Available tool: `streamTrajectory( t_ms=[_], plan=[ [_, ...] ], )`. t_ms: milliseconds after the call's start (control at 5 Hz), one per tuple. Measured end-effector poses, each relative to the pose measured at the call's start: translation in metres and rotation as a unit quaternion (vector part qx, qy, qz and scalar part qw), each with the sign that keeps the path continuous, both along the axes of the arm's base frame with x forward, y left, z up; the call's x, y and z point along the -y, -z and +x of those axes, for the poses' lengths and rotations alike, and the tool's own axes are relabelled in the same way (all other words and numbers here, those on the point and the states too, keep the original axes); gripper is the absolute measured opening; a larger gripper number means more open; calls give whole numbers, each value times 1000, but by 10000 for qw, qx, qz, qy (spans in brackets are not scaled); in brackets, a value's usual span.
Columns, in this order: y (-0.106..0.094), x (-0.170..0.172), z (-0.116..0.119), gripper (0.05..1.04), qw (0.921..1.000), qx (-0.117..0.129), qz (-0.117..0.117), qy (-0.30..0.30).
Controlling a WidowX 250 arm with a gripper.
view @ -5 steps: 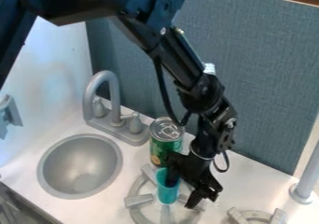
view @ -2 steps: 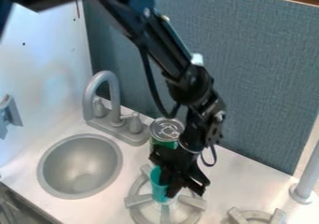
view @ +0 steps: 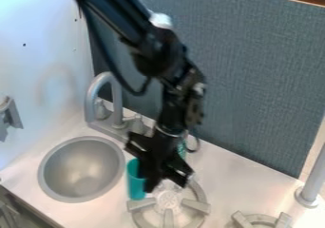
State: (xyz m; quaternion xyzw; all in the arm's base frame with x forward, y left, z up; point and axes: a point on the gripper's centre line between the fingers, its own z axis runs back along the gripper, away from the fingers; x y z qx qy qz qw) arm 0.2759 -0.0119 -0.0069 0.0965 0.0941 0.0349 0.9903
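The black gripper [view: 148, 183] hangs over the left side of the nearer stove burner [view: 168, 201]. It is shut on a teal cup [view: 135, 183], gripping the cup's right side near the rim. Upright, the cup stands between the sink bowl and the burner's left edge; whether its base touches the counter cannot be made out. Behind the gripper, a green can [view: 183, 148] is mostly hidden by the arm.
A grey sink bowl [view: 81, 169] lies left of the cup, with a curved faucet [view: 101, 87] behind it. A second burner [view: 260, 219] is at the lower right, near a grey post [view: 312, 184]. A blue-grey panel [view: 260, 80] stands along the back.
Gripper and teal cup have moved together to the left, off the burner's middle toward the sink. The arm now covers most of the green can, whose top showed before.
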Motion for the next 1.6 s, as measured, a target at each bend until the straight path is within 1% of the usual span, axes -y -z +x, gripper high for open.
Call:
streamTrajectory(
  t_ms=[200, 400, 600, 800, 1000, 1200, 1400, 1600],
  plan=[
    [10, -44, -20, 119, 9979, -247, -63, -588],
    [31, -71, -34, 119, 9968, -355, -186, -692],
    [48, -78, -34, 119, 9965, -235, -603, -522],
    [63, -73, -31, 119, 9957, -176, -841, -358],
    [64, -57, -16, 119, 9966, 111, -817, -72],
    [64, -44, -6, 119, 9975, 290, -637, 140],
    [71, -47, -1, 119, 9989, 291, -363, 42],
    [77, -50, -6, 119, 9996, 170, -188, -151]
  ],
)
